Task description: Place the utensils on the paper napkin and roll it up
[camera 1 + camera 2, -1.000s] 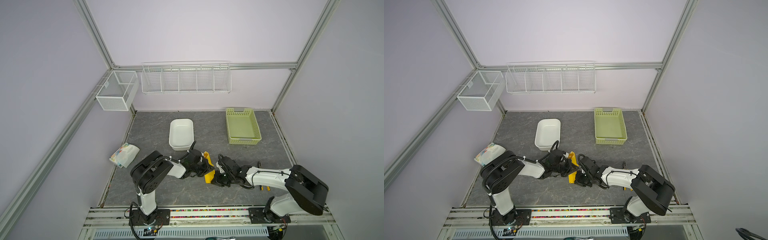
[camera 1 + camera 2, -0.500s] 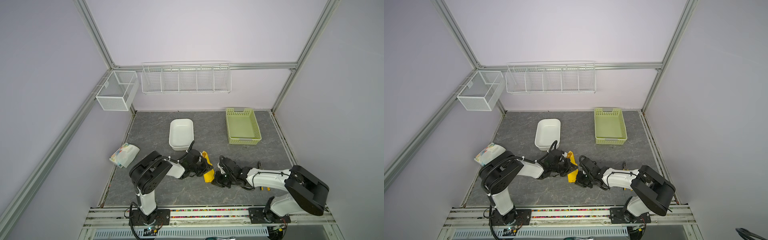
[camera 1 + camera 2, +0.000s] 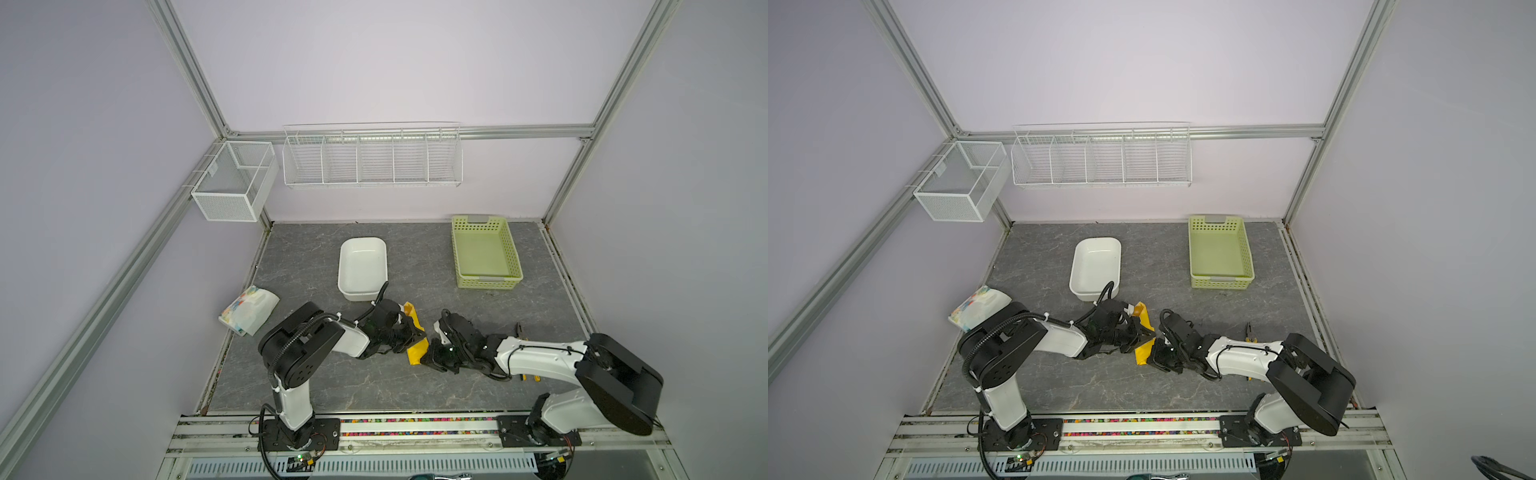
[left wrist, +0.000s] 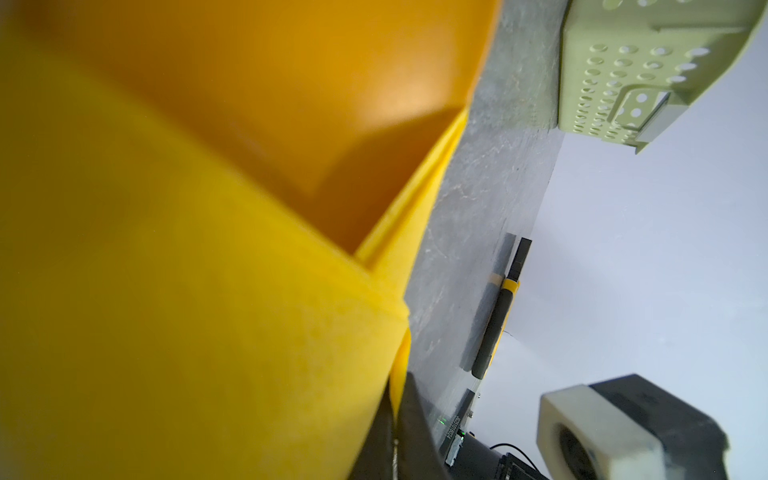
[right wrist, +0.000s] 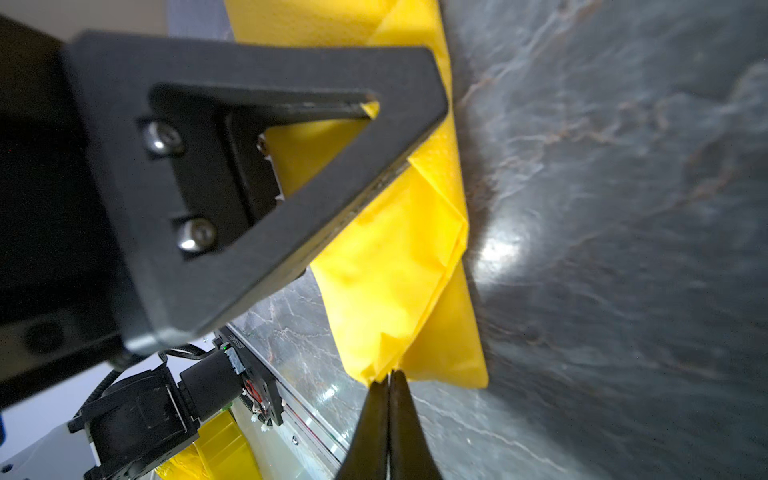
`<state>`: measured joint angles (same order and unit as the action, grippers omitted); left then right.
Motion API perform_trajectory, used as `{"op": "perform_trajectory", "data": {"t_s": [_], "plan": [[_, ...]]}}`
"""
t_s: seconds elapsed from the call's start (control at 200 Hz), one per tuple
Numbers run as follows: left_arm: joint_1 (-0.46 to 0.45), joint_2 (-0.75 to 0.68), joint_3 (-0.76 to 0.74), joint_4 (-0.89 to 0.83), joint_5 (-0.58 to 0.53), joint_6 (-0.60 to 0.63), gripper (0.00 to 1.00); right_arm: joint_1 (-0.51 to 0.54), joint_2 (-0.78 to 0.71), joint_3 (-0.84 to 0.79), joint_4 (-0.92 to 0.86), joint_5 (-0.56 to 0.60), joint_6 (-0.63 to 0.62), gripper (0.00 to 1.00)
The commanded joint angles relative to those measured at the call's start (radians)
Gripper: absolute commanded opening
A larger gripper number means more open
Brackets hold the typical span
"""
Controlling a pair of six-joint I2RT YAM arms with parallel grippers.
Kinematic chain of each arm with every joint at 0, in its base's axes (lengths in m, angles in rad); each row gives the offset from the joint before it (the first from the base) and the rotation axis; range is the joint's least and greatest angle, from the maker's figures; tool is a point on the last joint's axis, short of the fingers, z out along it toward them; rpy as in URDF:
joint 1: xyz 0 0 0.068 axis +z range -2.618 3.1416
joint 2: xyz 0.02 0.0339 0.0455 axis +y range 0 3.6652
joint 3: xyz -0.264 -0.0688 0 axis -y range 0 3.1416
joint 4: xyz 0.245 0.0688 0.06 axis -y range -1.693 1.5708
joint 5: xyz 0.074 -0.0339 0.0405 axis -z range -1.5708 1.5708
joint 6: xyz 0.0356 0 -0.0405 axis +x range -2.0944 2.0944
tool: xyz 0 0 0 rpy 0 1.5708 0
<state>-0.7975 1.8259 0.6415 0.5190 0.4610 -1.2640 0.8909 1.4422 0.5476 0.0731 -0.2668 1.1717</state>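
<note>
mesh basket [image 3: 232,187]: white, hung on the left wall rail, above the bench.
printed packet [image 3: 249,309]: white with colourful print, at the bench's left edge, well apart from the napkin.
white tub [image 3: 362,268]: on the bench [image 3: 374,382] behind the left arm, open side up.
wire rack [image 3: 372,156]: white, with dividers, fixed to the back wall.
left claw [image 3: 413,337]: low over the bench just in front of the tub, closed on the paper napkin. In the left wrist view the sheet runs down between its black fingers [image 4: 409,419].
utensils [image 3: 1136,309]: hidden from view.
paper napkin [image 3: 418,354]: bright yellow, folded over itself into a narrow bundle. It lies front to back on the bench between the two claws, in front of the tub. Layered folds show in the right wrist view [image 5: 395,270].
right claw [image 5: 390,380]: fingertips pressed together at the napkin's near corner, the paper's edge nipped between them. In both top views it meets the bundle's near end from the right.
green basket [image 3: 488,283]: perforated, at the back right of the bench, well apart from the napkin.
pliers [image 3: 519,330]: yellow-and-black handled, on the bench partly under the right arm.
</note>
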Motion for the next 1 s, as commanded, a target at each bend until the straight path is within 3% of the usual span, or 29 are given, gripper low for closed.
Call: {"op": "perform_trajectory", "data": {"t_s": [0.0,0.615,0.995], "plan": [[0.006,-0.005,-0.02,-0.024,-0.029,-0.018,0.0,-0.006,0.016,0.002,0.031,-0.007,0.054,0.07],[0.006,-0.065,-0.001,-0.105,-0.057,0.016,0.0,-0.005,0.112,-0.02,0.001,0.018,0.005,0.07],[0.004,-0.168,0.13,-0.324,-0.062,0.109,0.0,0.0,0.168,-0.033,-0.04,0.029,-0.025,0.07]]}}
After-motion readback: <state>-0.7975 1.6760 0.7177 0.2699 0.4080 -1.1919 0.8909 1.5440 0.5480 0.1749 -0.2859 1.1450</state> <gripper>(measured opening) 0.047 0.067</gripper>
